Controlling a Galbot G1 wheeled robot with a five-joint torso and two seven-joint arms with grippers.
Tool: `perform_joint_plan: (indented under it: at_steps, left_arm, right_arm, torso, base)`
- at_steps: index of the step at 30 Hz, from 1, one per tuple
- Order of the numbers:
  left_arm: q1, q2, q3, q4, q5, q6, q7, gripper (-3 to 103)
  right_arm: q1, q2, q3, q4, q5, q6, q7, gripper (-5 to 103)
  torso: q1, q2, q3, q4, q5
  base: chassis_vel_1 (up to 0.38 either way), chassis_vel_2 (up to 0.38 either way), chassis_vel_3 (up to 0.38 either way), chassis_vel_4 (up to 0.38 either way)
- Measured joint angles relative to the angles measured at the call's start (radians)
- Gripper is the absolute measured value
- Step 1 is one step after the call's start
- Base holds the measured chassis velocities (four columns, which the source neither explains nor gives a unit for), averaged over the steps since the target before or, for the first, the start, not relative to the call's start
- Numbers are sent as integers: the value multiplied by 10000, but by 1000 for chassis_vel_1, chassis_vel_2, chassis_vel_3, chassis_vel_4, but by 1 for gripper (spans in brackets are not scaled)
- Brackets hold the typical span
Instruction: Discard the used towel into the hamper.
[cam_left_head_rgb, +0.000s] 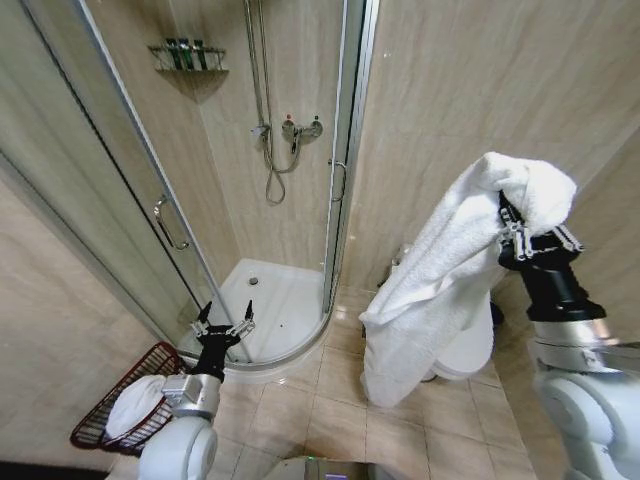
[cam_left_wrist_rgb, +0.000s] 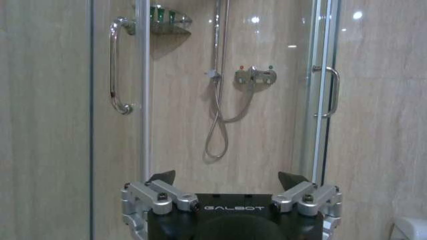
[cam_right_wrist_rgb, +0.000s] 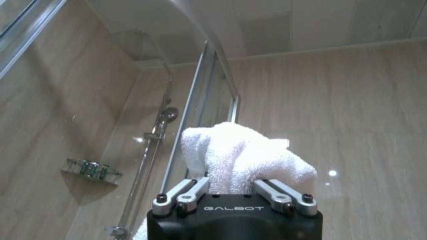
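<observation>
Aloft, towel (cam_left_head_rgb: 440, 290) between right fingers (cam_left_head_rgb: 515, 240).

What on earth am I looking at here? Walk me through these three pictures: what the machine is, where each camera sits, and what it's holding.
This is a wheeled robot with two arms, standing in a tiled bathroom beside a glass shower cabin.

The wide picture comes from a camera on its head, looking forward and down. The other two come from cameras on its wrists, each looking out past that arm's own tool.

The right tool is raised and shut on a white towel, which hangs down toward the floor. In the right wrist picture you see the same towel bunched between the fingers.

The left tool is held low, open and holding nothing; its wrist picture faces the shower hose.

On the floor at the robot's left stands the hamper, a dark reddish wire basket with another white cloth already inside.
</observation>
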Motion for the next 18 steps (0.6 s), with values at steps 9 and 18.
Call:
perform_joint_plan:
  at_steps: [9,18]
  left_arm:
    - [0,0,0,0,0,0,0,100]
    - [0,0,0,0,0,0,0,100]
  right_arm:
    - [-47,-66,30,0,19,22,2,13]
    - [-162,-33,28,0,-40,42,-31,13]
  torso:
    - [60,135,73,0,0]
    - [194,415,219,0,0]
  base:
    - [0,0,0,0]
    - [0,0,0,0]
